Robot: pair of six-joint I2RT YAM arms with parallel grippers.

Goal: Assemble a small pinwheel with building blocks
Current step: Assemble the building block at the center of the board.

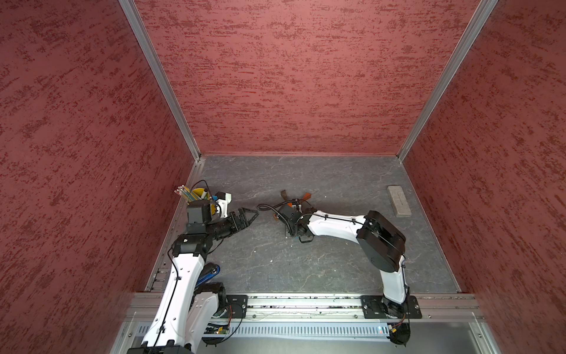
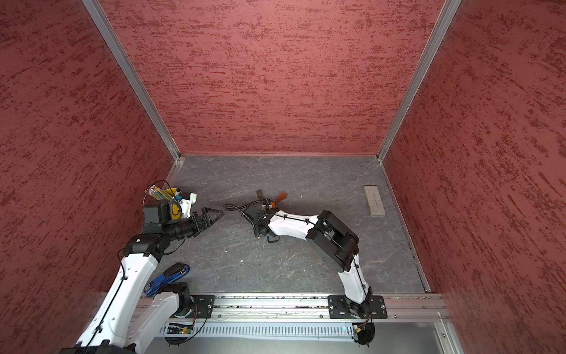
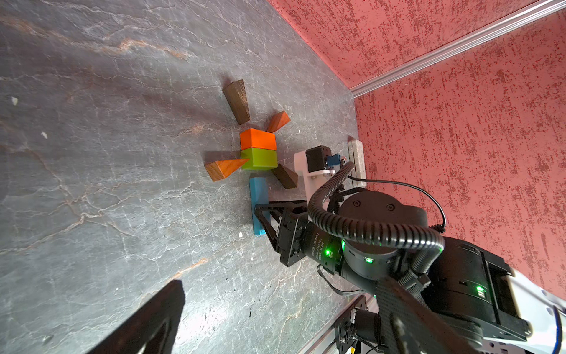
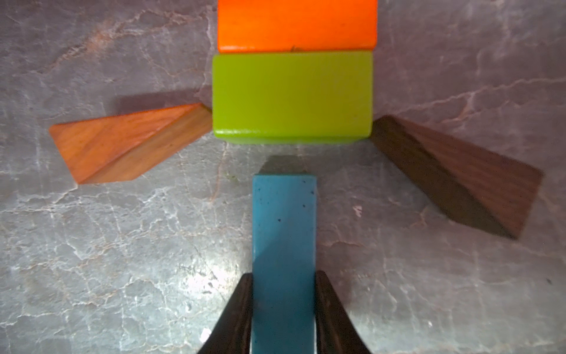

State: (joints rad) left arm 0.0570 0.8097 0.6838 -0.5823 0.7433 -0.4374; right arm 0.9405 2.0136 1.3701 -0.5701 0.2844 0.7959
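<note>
Robot lab enclosure, 3 red textured walls [image 1: 291, 76], aluminium rail [image 1: 306, 304], 2 bolted arms [image 1: 180, 275] [image 1: 337, 225]

Both top views: right arm [image 1: 333, 225] hides most of hub [image 3: 258, 153] and blue bar [image 4: 283, 233]. Right wrist view: orange block [image 4: 297, 24] cut by top edge, bar's gripped end by bottom edge. Left wrist view: left gripper [image 1: 252, 216] finger [image 3: 153, 318] blurred, cropped; grey slab [image 3: 357, 153] partly behind right wrist camera [image 3: 318, 157].

Grey marbled tabletop [image 1: 306, 260]: building blocks [image 3: 260, 157], grey slab [image 1: 399, 201], pencil cup [image 1: 199, 194].
</note>
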